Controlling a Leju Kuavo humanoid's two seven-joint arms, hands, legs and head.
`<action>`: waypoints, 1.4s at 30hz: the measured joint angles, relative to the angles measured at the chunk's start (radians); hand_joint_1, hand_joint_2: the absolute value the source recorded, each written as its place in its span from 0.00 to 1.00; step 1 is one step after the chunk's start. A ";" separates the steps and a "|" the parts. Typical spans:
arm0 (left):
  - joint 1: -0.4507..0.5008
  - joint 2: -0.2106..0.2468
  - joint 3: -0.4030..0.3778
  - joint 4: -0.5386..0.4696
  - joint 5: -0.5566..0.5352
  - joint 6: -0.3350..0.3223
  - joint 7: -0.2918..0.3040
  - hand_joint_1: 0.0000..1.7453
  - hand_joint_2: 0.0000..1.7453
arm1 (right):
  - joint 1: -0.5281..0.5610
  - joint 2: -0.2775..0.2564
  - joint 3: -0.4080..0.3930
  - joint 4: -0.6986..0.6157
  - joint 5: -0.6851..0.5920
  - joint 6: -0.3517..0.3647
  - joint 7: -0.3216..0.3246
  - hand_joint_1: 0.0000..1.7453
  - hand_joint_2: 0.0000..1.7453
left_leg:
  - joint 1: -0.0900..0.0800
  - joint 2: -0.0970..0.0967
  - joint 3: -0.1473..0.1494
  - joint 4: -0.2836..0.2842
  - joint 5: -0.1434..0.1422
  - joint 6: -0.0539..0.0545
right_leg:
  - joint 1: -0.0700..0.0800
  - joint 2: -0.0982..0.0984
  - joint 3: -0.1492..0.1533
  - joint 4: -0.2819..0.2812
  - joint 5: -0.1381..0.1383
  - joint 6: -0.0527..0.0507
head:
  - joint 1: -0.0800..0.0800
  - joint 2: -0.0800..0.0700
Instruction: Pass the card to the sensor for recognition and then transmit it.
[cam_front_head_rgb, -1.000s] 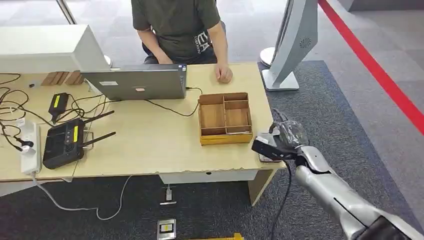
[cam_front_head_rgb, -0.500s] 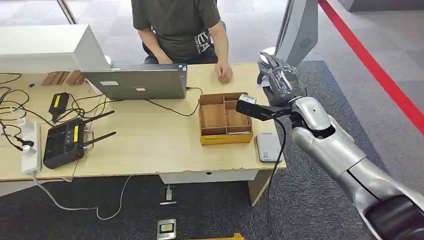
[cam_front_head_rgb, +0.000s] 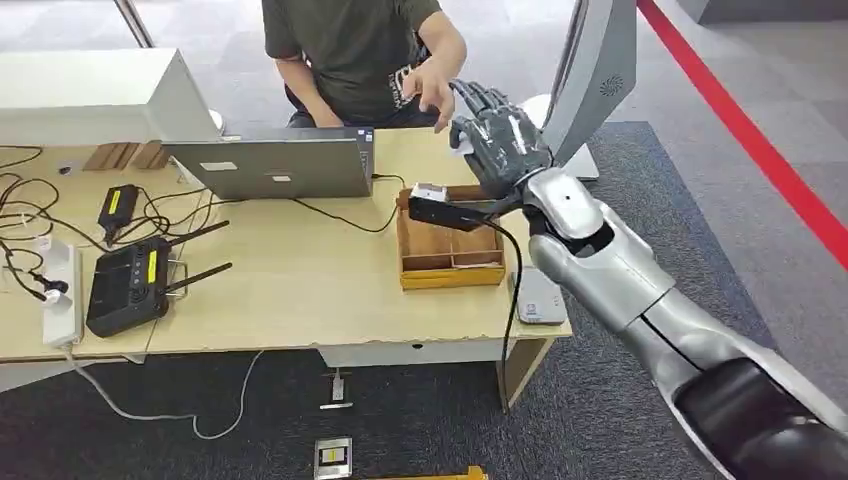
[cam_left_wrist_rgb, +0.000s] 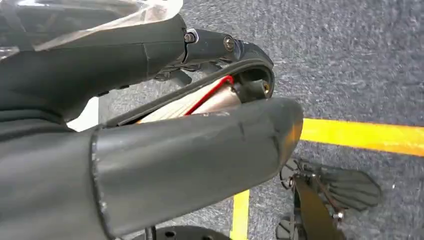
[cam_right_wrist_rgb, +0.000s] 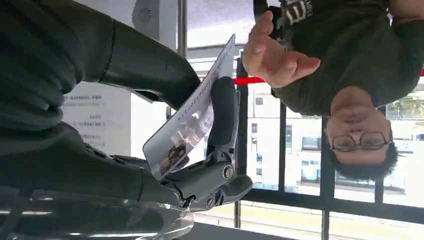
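Observation:
My right hand is raised above the far side of the wooden tray, reaching toward the person. In the right wrist view the white printed card is pinched between its thumb and fingers. The person's open hand is lifted close to the card, a short gap from its edge. The grey flat sensor lies on the table's near right corner, beneath my forearm. My left hand hangs over the dark floor, holding nothing, with a gap between thumb and fingers.
A laptop stands at the back of the table in front of the seated person. A black router, a power strip and tangled cables lie at the left. A grey kiosk stand rises beside the table's far right corner.
My right hand rose from the sensor at the table's near right corner and swung over the tray toward the person. The person's hand lifted off the table to meet it.

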 joint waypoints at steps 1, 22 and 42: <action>0.000 0.000 -0.004 0.000 -0.002 -0.001 0.004 0.00 0.00 | -0.020 0.021 0.004 0.035 0.014 0.014 0.010 1.00 1.00 | 0.000 0.000 0.000 0.000 0.000 0.000 | 0.000 0.000 0.000 0.000 0.000 0.000 | 0.000 0.000; 0.001 -0.001 -0.025 0.000 0.004 -0.014 0.045 0.00 0.00 | -0.142 0.173 0.026 0.371 0.042 0.080 0.061 1.00 1.00 | 0.000 0.001 0.000 0.000 0.000 0.000 | 0.000 0.000 -0.001 -0.001 0.001 0.000 | 0.001 0.000; 0.003 -0.001 -0.037 0.000 -0.006 -0.019 0.040 0.00 0.00 | -0.142 0.170 0.020 0.480 0.047 -0.019 0.047 0.00 0.00 | 0.000 0.001 0.000 0.001 0.000 0.000 | 0.000 0.000 -0.002 -0.001 0.001 0.000 | 0.001 0.000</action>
